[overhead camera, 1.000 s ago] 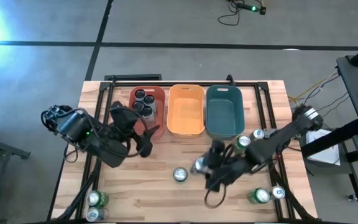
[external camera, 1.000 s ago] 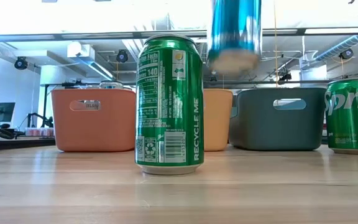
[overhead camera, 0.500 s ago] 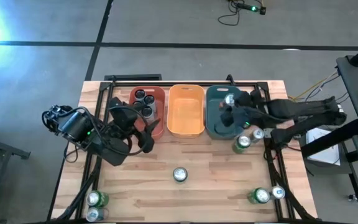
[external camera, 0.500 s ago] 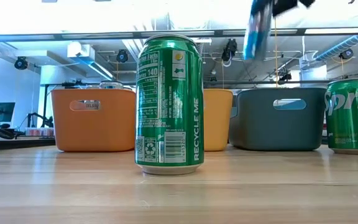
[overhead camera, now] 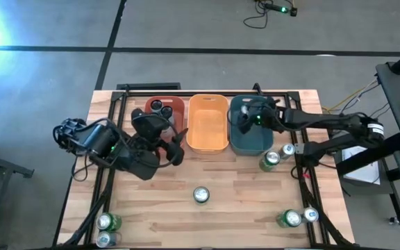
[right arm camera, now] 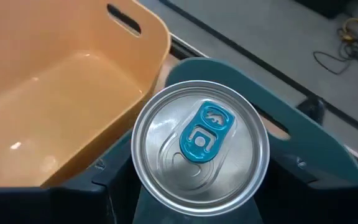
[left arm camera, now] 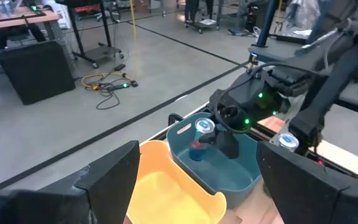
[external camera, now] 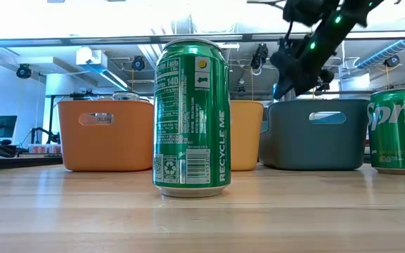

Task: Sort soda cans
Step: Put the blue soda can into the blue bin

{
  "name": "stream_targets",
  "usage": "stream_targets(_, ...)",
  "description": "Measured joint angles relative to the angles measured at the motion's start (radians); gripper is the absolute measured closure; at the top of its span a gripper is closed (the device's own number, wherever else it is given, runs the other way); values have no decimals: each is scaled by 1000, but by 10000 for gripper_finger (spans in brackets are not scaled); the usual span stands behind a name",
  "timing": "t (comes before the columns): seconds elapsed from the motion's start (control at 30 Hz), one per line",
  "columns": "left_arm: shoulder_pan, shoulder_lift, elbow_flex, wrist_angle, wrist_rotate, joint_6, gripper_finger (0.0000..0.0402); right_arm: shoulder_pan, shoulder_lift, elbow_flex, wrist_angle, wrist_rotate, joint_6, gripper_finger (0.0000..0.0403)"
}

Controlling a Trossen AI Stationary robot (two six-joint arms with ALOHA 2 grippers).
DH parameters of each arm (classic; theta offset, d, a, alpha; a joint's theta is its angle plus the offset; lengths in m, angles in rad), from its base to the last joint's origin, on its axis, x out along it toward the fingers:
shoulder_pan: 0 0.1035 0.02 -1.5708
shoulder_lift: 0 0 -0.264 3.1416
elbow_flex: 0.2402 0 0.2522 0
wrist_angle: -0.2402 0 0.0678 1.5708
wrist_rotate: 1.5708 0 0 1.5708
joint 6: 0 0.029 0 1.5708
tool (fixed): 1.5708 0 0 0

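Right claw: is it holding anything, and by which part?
Right claw holds a blue can upright by its sides, over the teal tub. Left claw holds nothing.

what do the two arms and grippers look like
Both arms are black, with jointed links and bulky motor housings. The left arm has black cables looped at its base, and its gripper has two broad dark fingers. The right arm is slim, its gripper showing small green lights; a pale band marks its far joint.
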Motion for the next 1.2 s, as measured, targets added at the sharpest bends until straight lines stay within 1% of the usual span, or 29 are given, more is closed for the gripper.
stream_targets(0.13, 33, 6, 0, 10, 0, -4, 95, -56, 48, -2, 49, -77, -58, 165)
stream_targets(0.2, 47, 6, 0, 12, 0, -7, 95, -79, 72, -7, 63, -97, -77, 161)
stream_targets(0.3, 64, 6, 0, 19, 0, -7, 95, -101, 106, -13, 85, -100, -110, 160)
stream_targets(0.43, 79, 6, 0, 22, 0, -4, 95, -126, 149, -18, 163, -162, -155, 165)
stream_targets(0.57, 85, 6, 0, 22, 1, 3, 95, -142, 181, -17, 182, -166, -154, 161)
stream_targets(0.83, 86, 6, 0, 22, 1, 4, 95, -161, 194, -17, 203, -176, -160, 151)
stream_targets(0.97, 88, 6, 0, 21, 0, 5, 95, -164, 186, -18, 193, -178, -162, 132)
stream_targets(1.2, 92, 6, 0, 20, 0, 12, 95, -178, 159, -11, 101, -178, -180, 81)
